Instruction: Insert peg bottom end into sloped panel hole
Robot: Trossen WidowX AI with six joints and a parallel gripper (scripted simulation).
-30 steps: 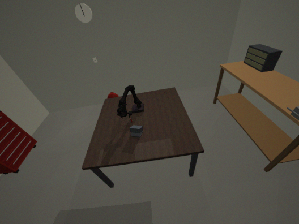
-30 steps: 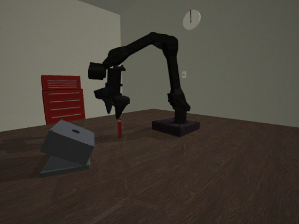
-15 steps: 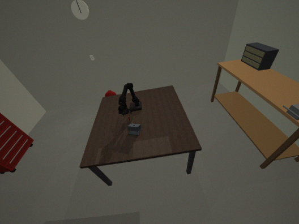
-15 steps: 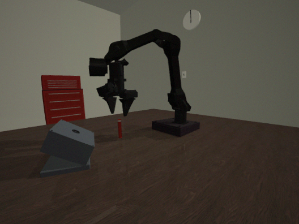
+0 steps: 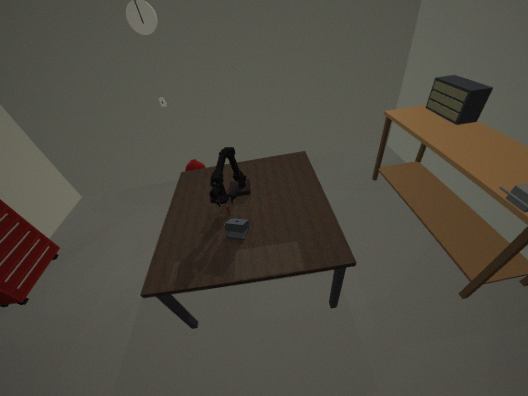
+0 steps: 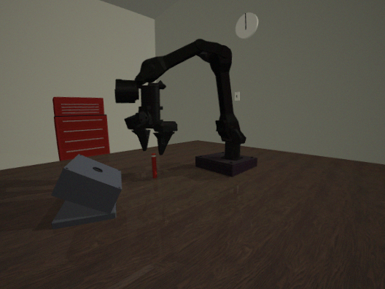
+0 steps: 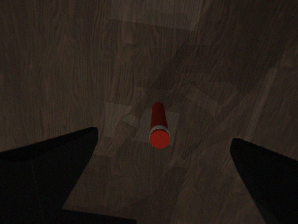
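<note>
A: Where is the peg (image 6: 154,166)?

B: It stands upright on the table (image 6: 277,219), a red round peg, between the arm's base (image 6: 226,164) and the panel, only a short way from the panel (image 6: 89,182).

A: And the gripper (image 6: 152,140)?

B: It hangs point-down just above the peg, fingers (image 6: 143,138) spread wide with nothing between them. From the wrist view the peg (image 7: 159,127) sits in the gap between the two fingers, touching neither.

A: The panel?

B: A grey tilted block on a flat base, its one round hole (image 6: 97,169) in the sloped face.

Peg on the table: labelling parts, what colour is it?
Red peg, with a pale ring near its top; clearest in the wrist view.
</note>
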